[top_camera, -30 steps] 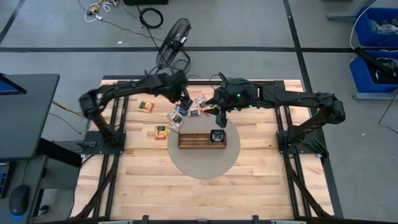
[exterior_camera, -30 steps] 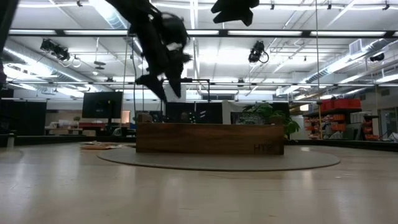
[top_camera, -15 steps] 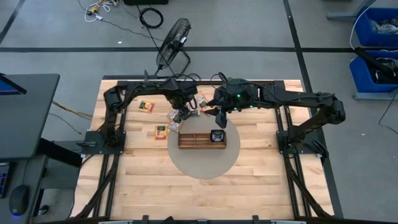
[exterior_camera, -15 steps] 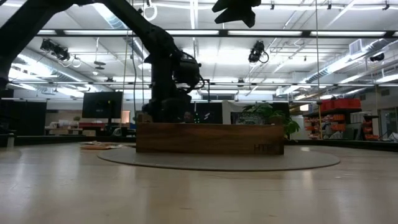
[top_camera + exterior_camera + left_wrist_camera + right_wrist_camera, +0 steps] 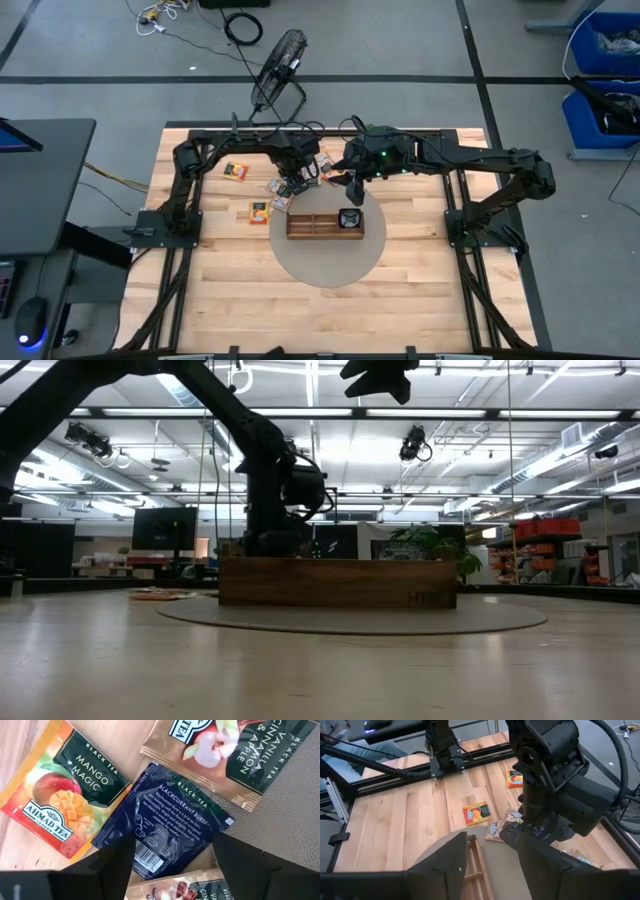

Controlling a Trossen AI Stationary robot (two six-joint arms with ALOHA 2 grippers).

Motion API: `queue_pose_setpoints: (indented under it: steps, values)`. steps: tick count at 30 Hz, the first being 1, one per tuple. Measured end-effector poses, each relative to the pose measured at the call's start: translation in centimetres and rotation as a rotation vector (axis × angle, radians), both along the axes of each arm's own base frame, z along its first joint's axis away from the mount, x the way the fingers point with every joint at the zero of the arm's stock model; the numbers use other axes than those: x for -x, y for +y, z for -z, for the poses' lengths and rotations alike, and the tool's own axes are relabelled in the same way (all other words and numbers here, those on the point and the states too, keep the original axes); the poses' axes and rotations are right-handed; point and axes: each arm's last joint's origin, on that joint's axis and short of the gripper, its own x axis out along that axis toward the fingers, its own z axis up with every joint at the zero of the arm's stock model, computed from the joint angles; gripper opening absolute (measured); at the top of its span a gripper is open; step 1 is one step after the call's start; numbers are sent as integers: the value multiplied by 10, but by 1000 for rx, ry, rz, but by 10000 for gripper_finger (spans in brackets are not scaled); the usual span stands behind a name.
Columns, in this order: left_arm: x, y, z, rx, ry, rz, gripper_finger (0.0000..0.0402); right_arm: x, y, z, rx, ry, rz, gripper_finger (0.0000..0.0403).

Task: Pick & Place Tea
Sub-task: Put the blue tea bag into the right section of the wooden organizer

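Note:
Several tea packets lie flat at the far left of the brown wooden tray point(image 5: 325, 224). My left gripper point(image 5: 293, 183) points straight down over them, open. Between its fingers lies a dark blue packet point(image 5: 167, 827), with an orange mango packet point(image 5: 57, 805) and a gold apple packet point(image 5: 225, 755) beside it. The blue packet's one corner lies over the mango packet. A black packet point(image 5: 350, 217) sits in the tray's right compartment. My right gripper point(image 5: 352, 190) hangs open high above the tray's far right point(image 5: 497, 865), nothing in it. My left gripper comes from above with one finger point(image 5: 112, 865) at the blue packet's near-left edge and the other point(image 5: 247, 862) at its right corner. The packet lies flat on the table. I cannot tell whether the fingertips touch it.
The tray stands on a round grey mat point(image 5: 325, 262) in the table's middle. Two more orange packets point(image 5: 235, 170) point(image 5: 259, 211) lie to the left on the wood. In the low view the tray's long side point(image 5: 335, 582) hides the packets and the left fingertips.
My left gripper has come down from well above the table onto the packets behind the tray, rolling its wrist on the way; most of the descent came early, then it nearly stopped. The packets lie as before.

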Motion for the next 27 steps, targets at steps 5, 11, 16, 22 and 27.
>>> queue_pose_setpoints:
  steps: [5,11,16,22,27]
  values:
    - [-1,0,2,18,-5,16,249,0,0,0,-2,0,1,181]
    - [-1,-1,2,21,-7,2,172,0,0,0,-2,-1,1,181]
    - [-1,0,3,19,-10,-6,95,0,0,0,-2,-1,1,181]
    - [-1,-3,1,13,-9,-2,13,0,0,0,-2,-1,1,181]
    - [0,-7,-10,7,-30,7,13,0,0,0,-2,0,1,181]
